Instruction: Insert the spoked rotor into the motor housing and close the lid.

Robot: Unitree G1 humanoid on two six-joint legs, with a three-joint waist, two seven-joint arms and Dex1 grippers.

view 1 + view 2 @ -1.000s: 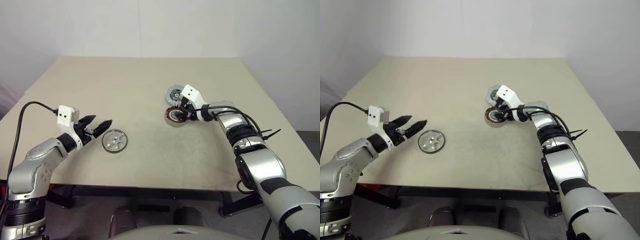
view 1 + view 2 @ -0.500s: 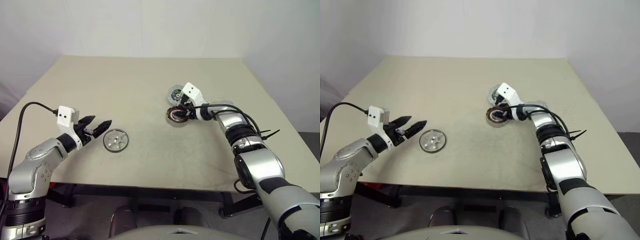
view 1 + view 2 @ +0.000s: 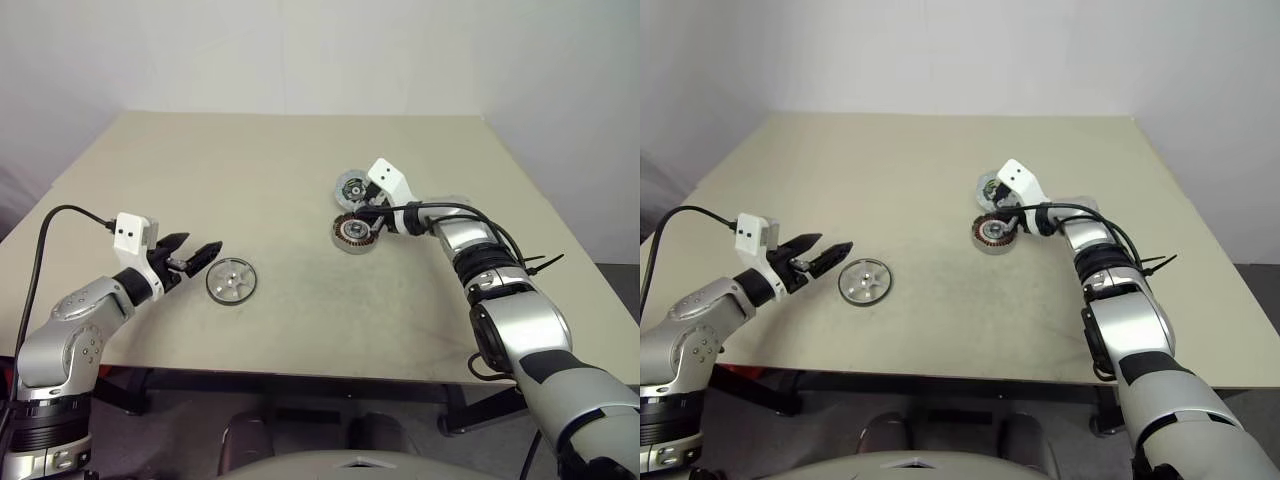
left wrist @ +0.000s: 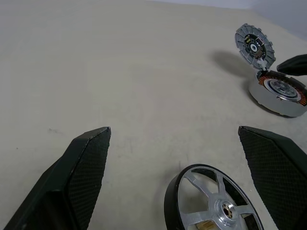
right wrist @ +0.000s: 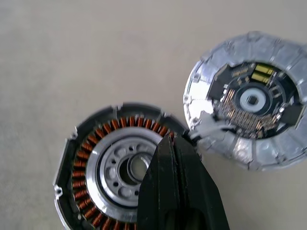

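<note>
The spoked rotor [image 3: 231, 281] lies flat on the table near its front left, a light-grey disc with a dark rim. My left gripper [image 3: 203, 250] hovers just left of it, open, and the rotor [image 4: 216, 201] lies just ahead of its fingers [image 4: 81, 167]. At centre right sits the motor housing [image 3: 352, 233], copper windings showing around a grey hub [image 5: 120, 167]. The lid [image 3: 352, 187] stands tilted open at the housing's far edge, its dark inner face [image 5: 247, 98] towards me. My right gripper [image 5: 169, 141] is shut over the housing's rim, close to the lid, with nothing between its fingers.
The beige table [image 3: 250, 170] spreads wide around both groups of parts, with a white wall behind. A black cable [image 3: 60, 215] loops off my left wrist. A bare stretch of table separates the rotor from the housing.
My right gripper's fingers have closed together over the housing's rim. The left arm, rotor, housing and lid have stayed where they were.
</note>
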